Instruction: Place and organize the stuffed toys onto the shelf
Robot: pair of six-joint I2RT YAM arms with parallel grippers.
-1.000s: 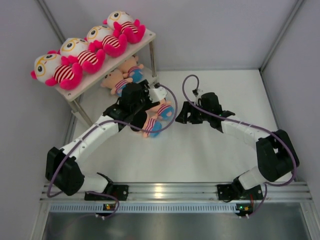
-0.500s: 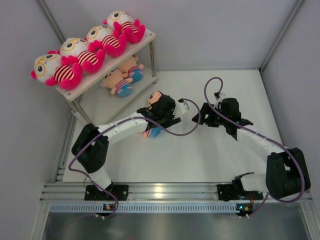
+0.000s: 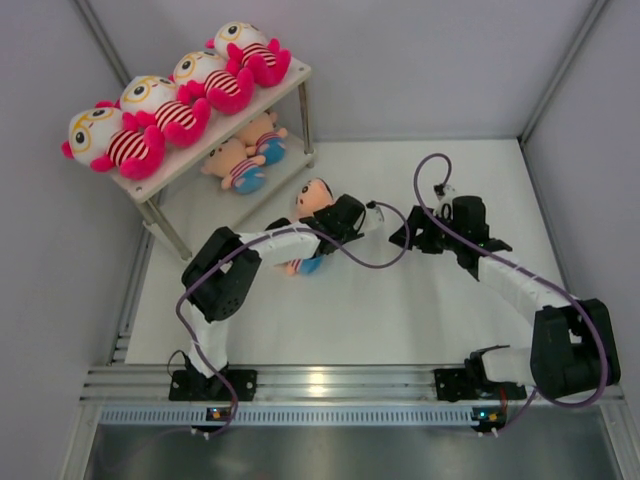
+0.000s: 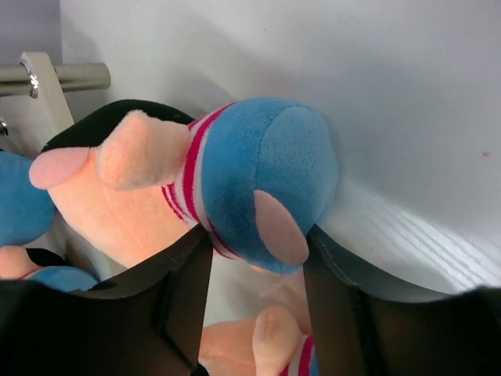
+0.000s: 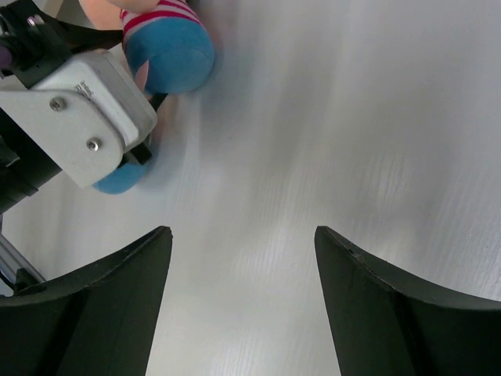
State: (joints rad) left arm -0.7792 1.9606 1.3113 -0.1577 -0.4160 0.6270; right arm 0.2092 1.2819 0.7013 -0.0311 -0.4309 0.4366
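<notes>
Left end effector seemingly grips a black-haired doll near the shelf.

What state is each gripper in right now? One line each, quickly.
Left gripper: closed on a doll, fingers either side of its blue leg.
Right gripper: open, holding nothing.

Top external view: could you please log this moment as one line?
left pincer: shut on peach-faced doll | right pincer: open, empty | shelf: six toys placed
</notes>
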